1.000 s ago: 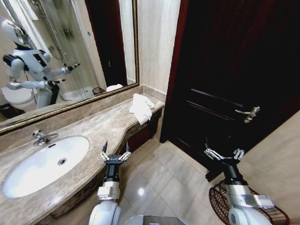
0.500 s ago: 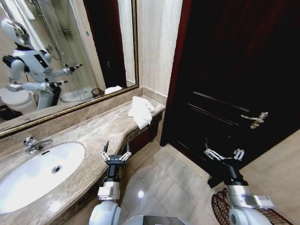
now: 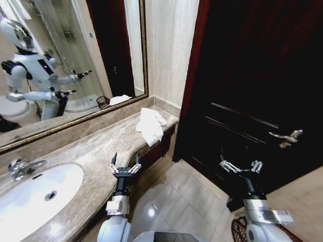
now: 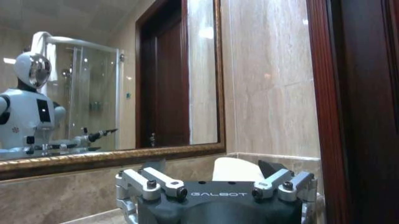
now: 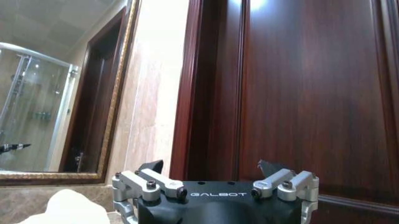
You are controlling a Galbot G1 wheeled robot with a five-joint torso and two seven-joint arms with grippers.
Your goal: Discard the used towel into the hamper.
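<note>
Crumpled white towel (image 3: pixel 150 126) on countertop (image 3: pixel 96 148)

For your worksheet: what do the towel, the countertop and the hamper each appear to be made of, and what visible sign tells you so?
Towel: soft white cloth, probably terry; it lies crumpled in folds and droops over the counter edge.
Countertop: polished stone, likely marble; mottled beige-brown veining with a glossy sheen.
Hamper: seems woven wicker, dark reddish-brown; open lattice gaps show at its rim beside the right arm.

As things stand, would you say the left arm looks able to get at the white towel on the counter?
Probably yes. The towel lies at the counter's far end by the door, with bare stone between it and the open left gripper, which would likely need a long forward stretch.
</note>
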